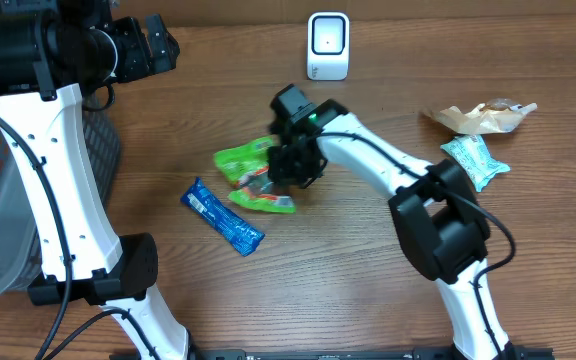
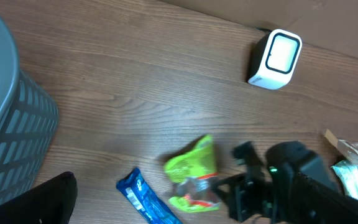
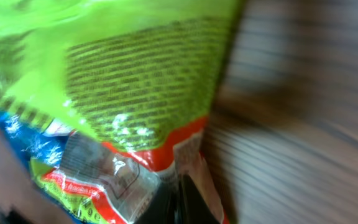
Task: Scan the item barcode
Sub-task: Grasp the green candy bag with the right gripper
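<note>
**Overhead and two wrist views of one moment.** The right gripper is closed on the bag, a bright green snack pouch with an orange band and a clear, crinkled end. The jaws pinch the bag's edge on the side toward the right arm. In the right-wrist view the bag fills most of the frame. Its fine print is too blurred to read, and a dark finger meets the orange-edged seam at the bottom. Whether the bag rests on the table or is raised off it cannot be told.

The scanner, white with a pale window, stands beyond the right gripper and slightly to its right, well apart from the bag. The bar, in a blue wrapper, lies to the gripper's left and nearer the robot, close to the bag but not touching it.

Far to the gripper's right, past the arm's elbow, lie a teal packet and, just beyond it, a tan wrapper.

The left gripper hangs far to the left of the right gripper and beyond it. Its jaws are spread wide and hold nothing. The grey basket stands at the table's left side, near the left arm.
</note>
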Action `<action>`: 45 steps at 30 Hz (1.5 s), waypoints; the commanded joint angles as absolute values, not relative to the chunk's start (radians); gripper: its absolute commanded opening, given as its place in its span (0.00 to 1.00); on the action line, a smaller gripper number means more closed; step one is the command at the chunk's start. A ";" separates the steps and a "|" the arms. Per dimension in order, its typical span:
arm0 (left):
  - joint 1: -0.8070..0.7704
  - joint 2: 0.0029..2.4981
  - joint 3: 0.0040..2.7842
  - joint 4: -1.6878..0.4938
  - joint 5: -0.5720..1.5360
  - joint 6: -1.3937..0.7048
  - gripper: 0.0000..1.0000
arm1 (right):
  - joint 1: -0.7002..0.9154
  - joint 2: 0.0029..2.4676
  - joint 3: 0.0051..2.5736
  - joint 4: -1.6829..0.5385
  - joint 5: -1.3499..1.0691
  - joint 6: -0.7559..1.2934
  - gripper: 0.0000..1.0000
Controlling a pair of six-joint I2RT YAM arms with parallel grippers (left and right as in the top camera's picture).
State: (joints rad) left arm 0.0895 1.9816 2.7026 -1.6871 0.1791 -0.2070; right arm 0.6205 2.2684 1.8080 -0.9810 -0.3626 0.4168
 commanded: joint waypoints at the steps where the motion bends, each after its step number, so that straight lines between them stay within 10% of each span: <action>1: 0.091 1.990 2.703 -1.687 0.173 -0.202 1.00 | 0.560 2.167 1.831 -1.079 -0.138 0.749 0.04; 8: 0.091 1.990 2.703 -1.687 0.173 -0.202 1.00 | 0.576 2.158 1.831 -1.235 -0.389 0.580 0.31; 16: 0.091 1.990 2.703 -1.687 0.173 -0.202 1.00 | 0.562 2.142 1.891 -1.325 -0.112 0.301 0.40; 20: 0.091 1.990 2.703 -1.687 0.173 -0.202 1.00 | 0.513 2.141 1.960 -1.270 0.077 0.118 0.82; 24: 0.091 1.990 2.703 -1.687 0.173 -0.202 1.00 | 0.463 2.145 1.947 -1.125 0.019 -0.097 1.00; 40: 0.091 1.990 2.703 -1.687 0.173 -0.202 1.00 | 0.364 2.370 1.936 -0.967 -0.526 -0.427 1.00; 43: 0.091 1.990 2.703 -1.687 0.173 -0.202 1.00 | 0.364 2.381 1.938 -0.991 -0.525 -0.397 0.88; 45: 0.091 1.990 2.703 -1.687 0.173 -0.202 1.00 | 0.358 2.379 1.946 -1.041 -0.526 -0.341 0.53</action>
State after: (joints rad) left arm 0.0895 1.9816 2.7026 -1.6875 0.1791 -0.2070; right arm 0.3622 2.3856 1.9366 -1.0008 -0.4961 -0.3885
